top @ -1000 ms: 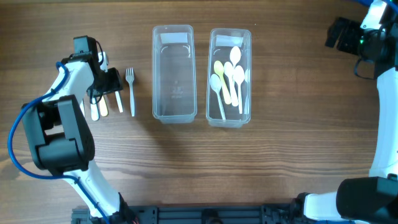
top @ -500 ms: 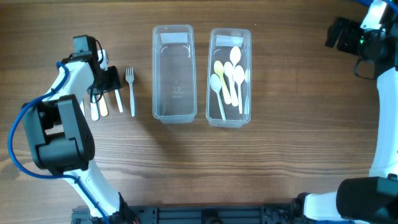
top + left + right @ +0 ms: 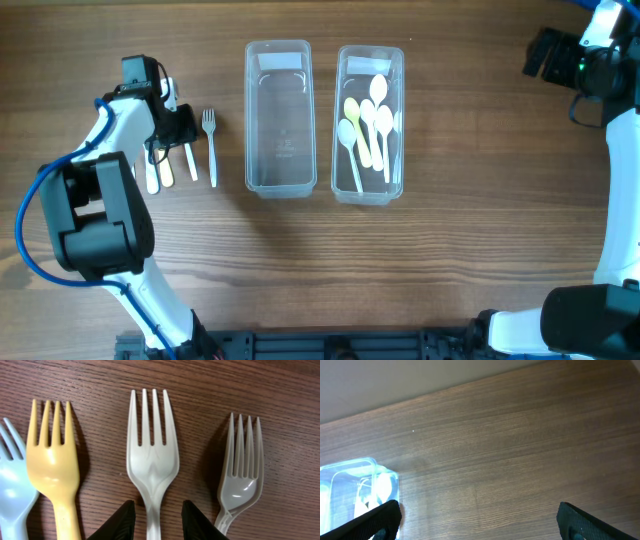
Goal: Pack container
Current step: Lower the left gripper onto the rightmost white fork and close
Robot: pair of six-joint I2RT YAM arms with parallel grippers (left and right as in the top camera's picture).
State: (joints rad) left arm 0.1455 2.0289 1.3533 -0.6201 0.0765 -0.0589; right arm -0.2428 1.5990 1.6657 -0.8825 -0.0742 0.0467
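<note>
Several plastic forks lie in a row on the wood left of the containers. In the left wrist view they are light blue (image 3: 10, 485), yellow (image 3: 52, 460), white (image 3: 150, 455) and grey (image 3: 242, 475). My left gripper (image 3: 157, 506) is low over the white fork, one finger on each side of its handle, with a thin gap on both sides. From overhead, the left gripper (image 3: 178, 128) covers the fork heads. The left clear container (image 3: 279, 48) is empty. The right container (image 3: 371, 50) holds several spoons (image 3: 372, 125). My right gripper (image 3: 477, 510) is wide open and empty.
The right arm (image 3: 560, 60) hovers at the far right corner, away from the containers. In the right wrist view a corner of the spoon container (image 3: 360, 485) shows at the left. The grey fork (image 3: 210, 145) lies closest to the empty container.
The left gripper's fingers have narrowed around the white fork's handle. Its place over the forks has barely shifted. The right arm has not moved.
</note>
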